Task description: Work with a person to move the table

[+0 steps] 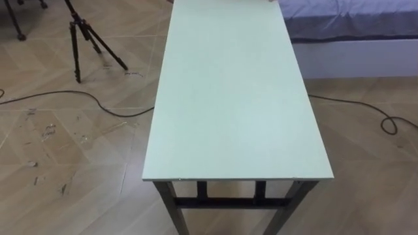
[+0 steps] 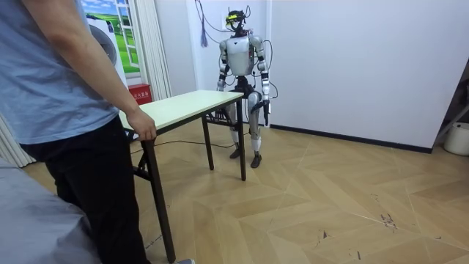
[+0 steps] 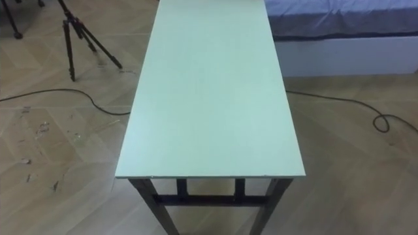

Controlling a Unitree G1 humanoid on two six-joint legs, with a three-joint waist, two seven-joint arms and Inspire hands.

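**Operator:** Where is the table?

**Observer:** Your table stands on the wooden floor, lengthwise in front of your robot. It has a pale green top and dark legs. One short edge is just below the head camera, and the other end is near the bed. In the room view, the legs you can see are down on the floor.

**Operator:** And the person?

**Observer:** The person stands at the end opposite your robot, with one hand curled over the corner of the tabletop.

**Operator:** What about the robot hand?

**Observer:** Your robot stands upright at its end of the table, arms down. The left robot hand hangs beside the thigh, near the table's end but apart from it. It is open. The right arm drops behind the table's corner, so I cannot tell the state of the right robot hand.

**Operator:** Anything else nearby?

**Observer:** A black tripod stands on the floor to the left of the table.
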